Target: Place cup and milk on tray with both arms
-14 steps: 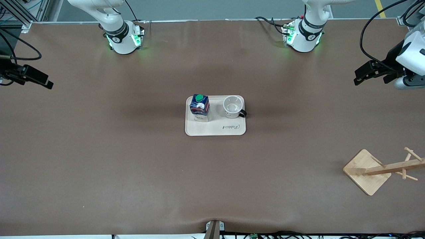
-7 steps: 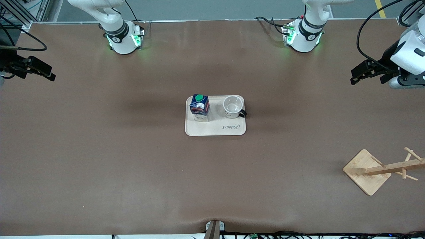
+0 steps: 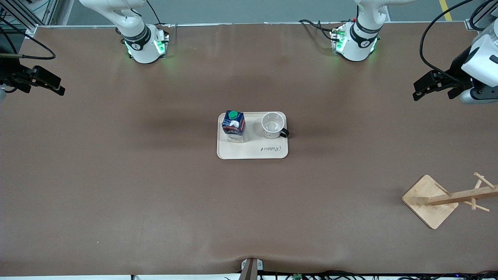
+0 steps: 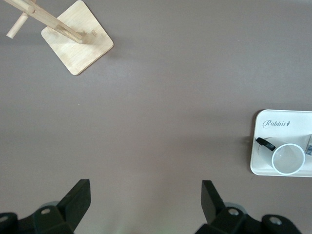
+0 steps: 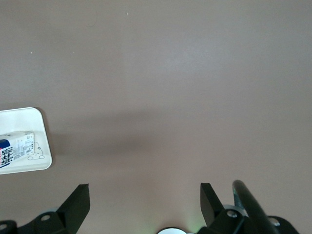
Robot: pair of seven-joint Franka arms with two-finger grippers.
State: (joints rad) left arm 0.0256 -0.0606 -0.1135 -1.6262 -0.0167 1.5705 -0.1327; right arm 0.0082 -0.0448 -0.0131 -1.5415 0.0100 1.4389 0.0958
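The cream tray (image 3: 253, 152) lies at the middle of the table. On it stand the dark blue milk (image 3: 234, 126) with its green cap and the white cup (image 3: 272, 125), side by side, the cup toward the left arm's end. My left gripper (image 3: 422, 87) hangs open and empty over bare table at the left arm's end. From the left wrist view the tray (image 4: 292, 134) and cup (image 4: 287, 159) show well apart from the left gripper (image 4: 146, 187). My right gripper (image 3: 54, 86) is open and empty over the right arm's end. In the right wrist view the right gripper (image 5: 145, 187) is apart from the tray (image 5: 24, 119) and milk (image 5: 14, 146).
A wooden rack with a square base (image 3: 430, 202) and pegs stands at the left arm's end, nearer to the front camera than the tray; it also shows as the rack base (image 4: 78, 44) in the left wrist view. Cables trail off both grippers.
The right gripper shifted a little sideways at the same height and is still creeping slowly. The left gripper shifted slightly in place. Tray, milk and cup have not moved.
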